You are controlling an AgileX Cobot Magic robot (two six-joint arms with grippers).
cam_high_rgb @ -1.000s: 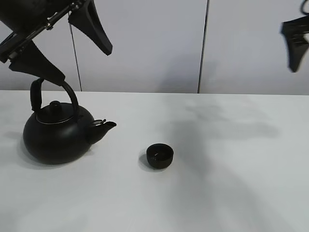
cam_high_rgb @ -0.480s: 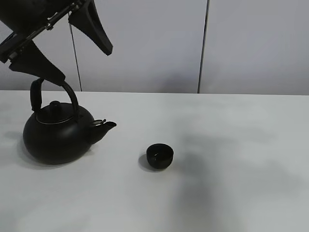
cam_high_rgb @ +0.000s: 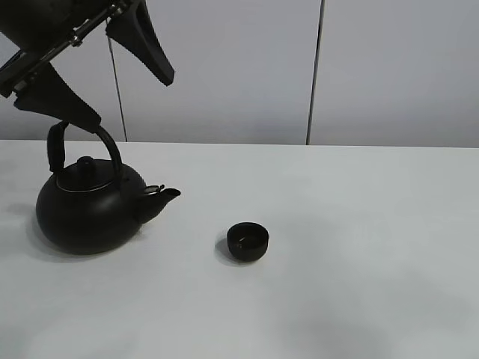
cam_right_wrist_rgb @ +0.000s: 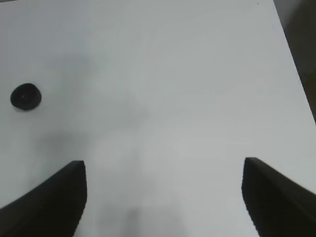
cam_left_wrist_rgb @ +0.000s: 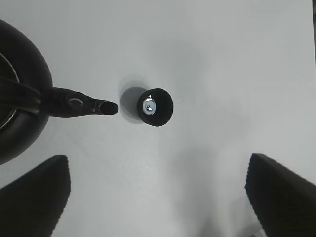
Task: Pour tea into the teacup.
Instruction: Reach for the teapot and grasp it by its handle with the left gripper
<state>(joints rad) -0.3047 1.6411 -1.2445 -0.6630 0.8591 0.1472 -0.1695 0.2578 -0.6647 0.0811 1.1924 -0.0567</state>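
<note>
A tiny round black teacup [cam_high_rgb: 248, 241] sits on the white table [cam_high_rgb: 359, 224] near the middle; it also shows in the left wrist view [cam_left_wrist_rgb: 156, 106] and the right wrist view [cam_right_wrist_rgb: 24, 96]. A big round black kettle [cam_high_rgb: 91, 206] with an arched handle stands upright to its left, spout [cam_left_wrist_rgb: 94, 105] pointing at the cup. My left gripper [cam_high_rgb: 97, 82] hangs open high above the kettle, its fingers [cam_left_wrist_rgb: 34, 195] wide apart and empty. My right gripper [cam_right_wrist_rgb: 163, 197] is open and empty, high over the table's right part, out of the exterior view.
A grey panelled wall [cam_high_rgb: 314, 67] with a dark vertical seam stands behind the table. The table's right edge [cam_right_wrist_rgb: 296, 74] shows in the right wrist view, with dark floor beyond it.
The right gripper, seen at the upper right one second ago, has risen out of the exterior view. Its shadow on the table has faded. The left gripper, kettle and teacup have not moved.
</note>
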